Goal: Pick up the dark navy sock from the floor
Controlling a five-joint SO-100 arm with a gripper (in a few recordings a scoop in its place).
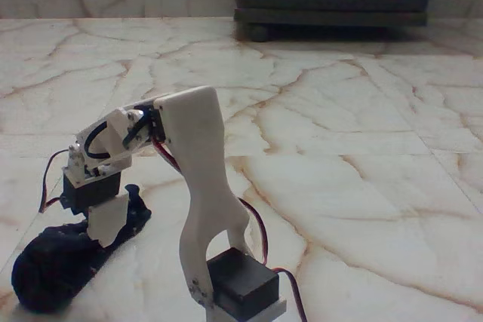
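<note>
In the fixed view the sock (56, 262) lies bunched on the floor (339, 148), left of the arm's base (white links, black servos), with the claw (109, 224) down against it, grip state unclear.

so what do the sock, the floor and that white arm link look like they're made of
The sock: soft dark navy knit fabric, matte, bunched in folds. The floor: glossy polished stone, likely marble, cream with brown-orange veins and thin grout lines. The white arm link: rigid matte plastic, possibly printed, judging by its smooth moulded curves. The gripper reaches down onto the sock.
</note>
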